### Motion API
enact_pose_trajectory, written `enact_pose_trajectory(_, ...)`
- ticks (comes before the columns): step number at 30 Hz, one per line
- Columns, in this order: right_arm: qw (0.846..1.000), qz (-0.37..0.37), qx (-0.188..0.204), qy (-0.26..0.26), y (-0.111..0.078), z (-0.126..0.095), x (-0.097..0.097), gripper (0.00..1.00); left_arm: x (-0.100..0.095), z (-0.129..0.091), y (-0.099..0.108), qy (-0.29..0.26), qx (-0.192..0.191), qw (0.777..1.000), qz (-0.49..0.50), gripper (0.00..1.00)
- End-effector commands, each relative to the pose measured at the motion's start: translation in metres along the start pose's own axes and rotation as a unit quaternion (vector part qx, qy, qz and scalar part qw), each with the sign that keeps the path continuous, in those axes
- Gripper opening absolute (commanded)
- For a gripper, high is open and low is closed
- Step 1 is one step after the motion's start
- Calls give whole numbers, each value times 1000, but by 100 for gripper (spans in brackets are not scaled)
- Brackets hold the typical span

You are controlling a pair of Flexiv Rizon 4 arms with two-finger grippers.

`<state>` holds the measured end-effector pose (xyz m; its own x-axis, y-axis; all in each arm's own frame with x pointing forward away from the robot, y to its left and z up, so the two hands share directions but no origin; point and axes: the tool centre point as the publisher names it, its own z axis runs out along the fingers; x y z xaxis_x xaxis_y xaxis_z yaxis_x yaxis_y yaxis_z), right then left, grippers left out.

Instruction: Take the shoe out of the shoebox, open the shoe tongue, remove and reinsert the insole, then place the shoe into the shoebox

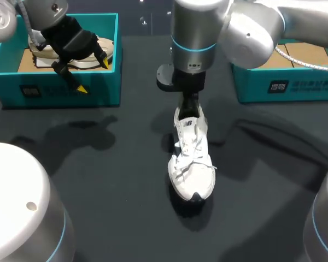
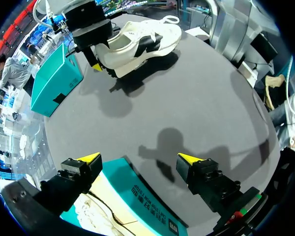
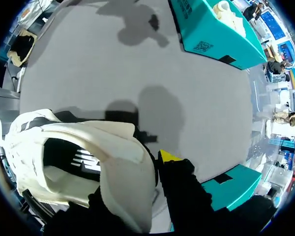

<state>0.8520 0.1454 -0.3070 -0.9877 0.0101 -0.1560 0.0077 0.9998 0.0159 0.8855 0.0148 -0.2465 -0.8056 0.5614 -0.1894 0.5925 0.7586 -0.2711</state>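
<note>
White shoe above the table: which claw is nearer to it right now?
Right. The right claw grips the white shoe at its heel; the left claw hangs open over the left shoebox, well apart from it.

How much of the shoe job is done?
The white shoe is already out of its box, held above the table. The right arm's fingers hold its heel. Its laces look tied, so opening the tongue, the insole swap and boxing it again are left.
</note>
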Motion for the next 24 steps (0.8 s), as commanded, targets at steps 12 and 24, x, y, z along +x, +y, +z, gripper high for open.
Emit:
enact_pose_trajectory(12,1000,1,-16,-7,-22,-51,1,0,0,0,0,0,-1,1000,0,100)
enact_pose_trajectory(24,998,-11,-36,-43,-81,-108,-40,0,0,0,0,0,-1,1000,0,100)
